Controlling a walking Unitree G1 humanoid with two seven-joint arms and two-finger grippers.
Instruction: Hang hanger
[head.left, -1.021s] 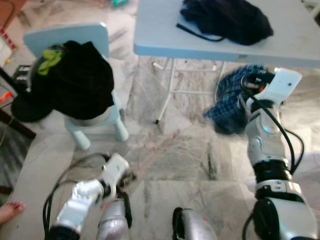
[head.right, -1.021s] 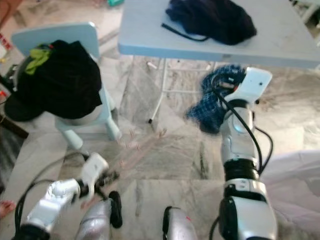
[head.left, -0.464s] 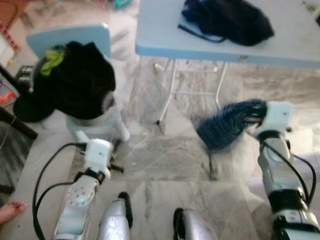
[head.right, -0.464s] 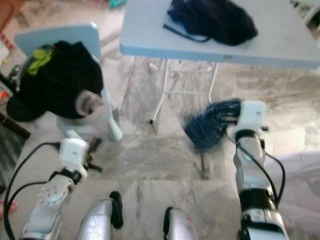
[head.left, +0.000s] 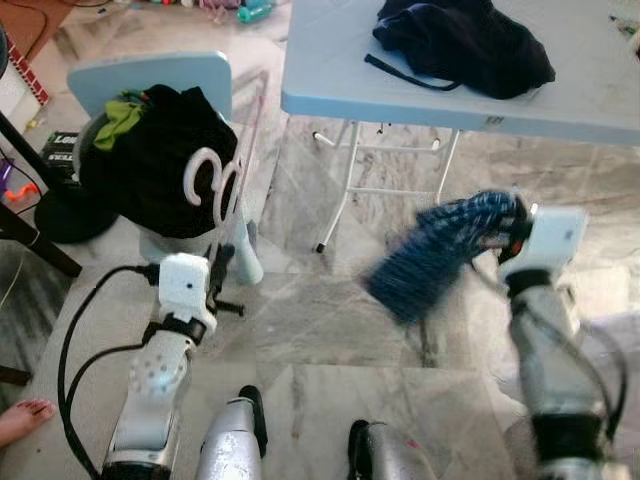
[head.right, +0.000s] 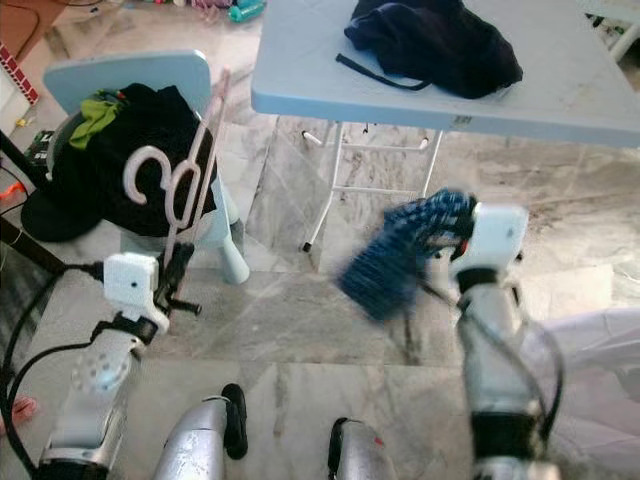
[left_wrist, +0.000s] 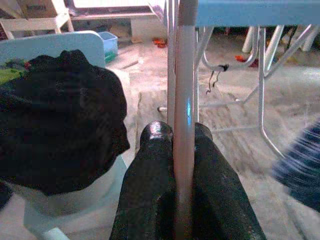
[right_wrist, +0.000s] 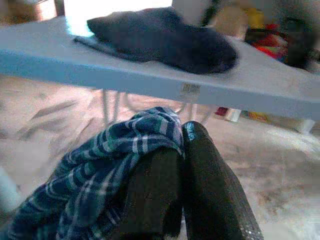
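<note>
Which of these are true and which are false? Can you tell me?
1. The left gripper holds a pale pink hanger. True.
2. The right gripper is empty. False: its fingers are shut on a blue checked cloth.
3. A dark garment lies on the light blue table. True.
4. The small blue chair has nothing on it. False: black clothes are piled on it.

No lettering can be read anywhere. There is a small label on the edge of the light blue folding table (right_wrist: 188, 89) with barcode-like marks, too blurred to read. A cardboard box (left_wrist: 37, 7) in the background bears a dark mark, also illegible.
</note>
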